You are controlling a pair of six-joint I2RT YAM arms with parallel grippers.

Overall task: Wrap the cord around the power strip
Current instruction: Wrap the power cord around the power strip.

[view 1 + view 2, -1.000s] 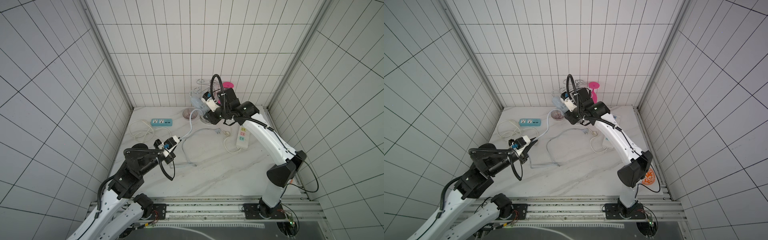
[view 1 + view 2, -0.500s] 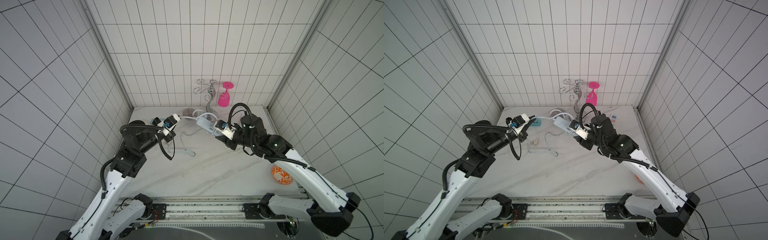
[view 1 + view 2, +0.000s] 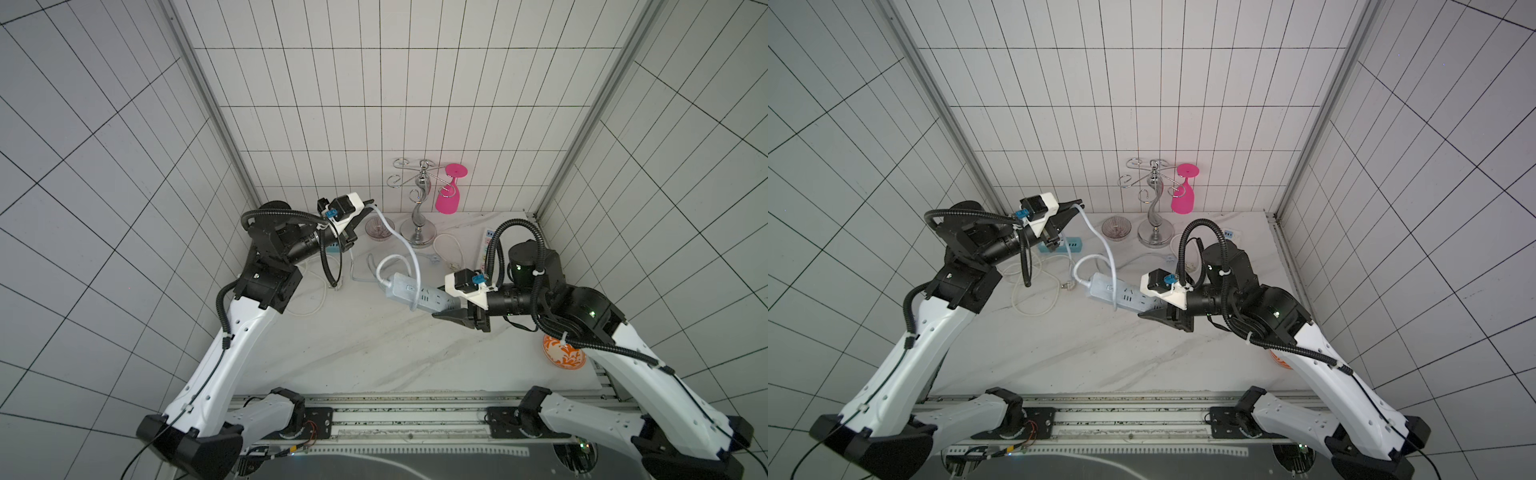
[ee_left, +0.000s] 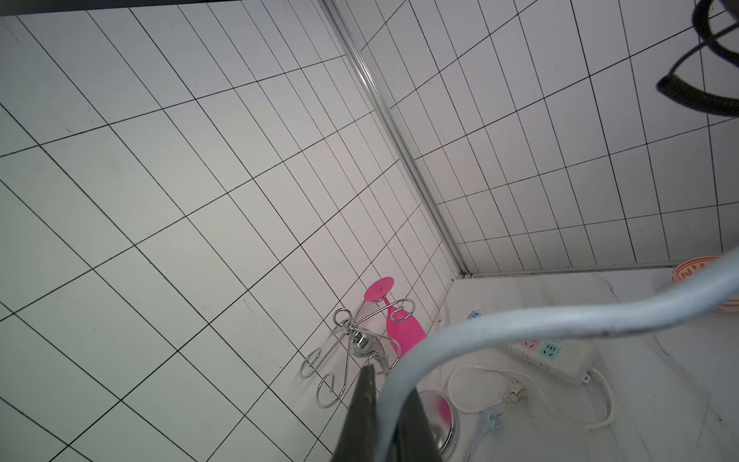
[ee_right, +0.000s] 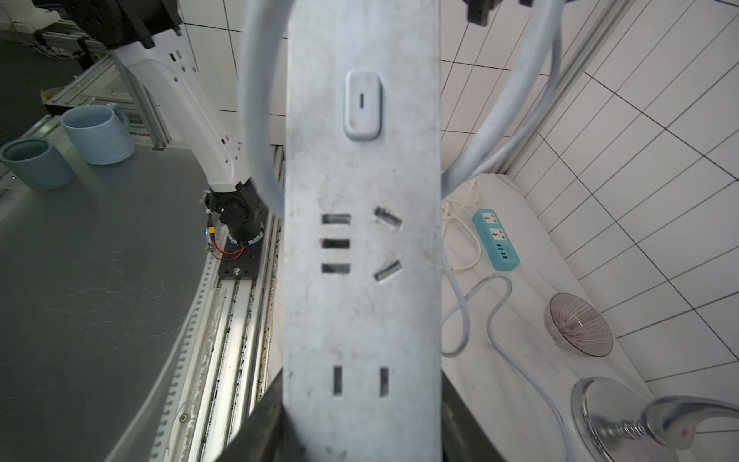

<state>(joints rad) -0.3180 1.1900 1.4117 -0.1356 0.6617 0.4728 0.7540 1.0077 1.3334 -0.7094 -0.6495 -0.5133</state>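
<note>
The power strip [image 5: 362, 280] is cut off in the right wrist view.

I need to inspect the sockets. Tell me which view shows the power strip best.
Right wrist view: the power strip fills it, switch and sockets plain. Both top views show the strip small and slanted. The left wrist view shows its cord, not the strip.

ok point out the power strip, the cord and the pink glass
power strip [image 5: 360, 180], right wrist view, on its face between the switch and the sockets
cord [image 4: 560, 324], left wrist view, on the span arching across the picture
pink glass [image 3: 449, 201], in a top view, on its hanging bowl
</note>
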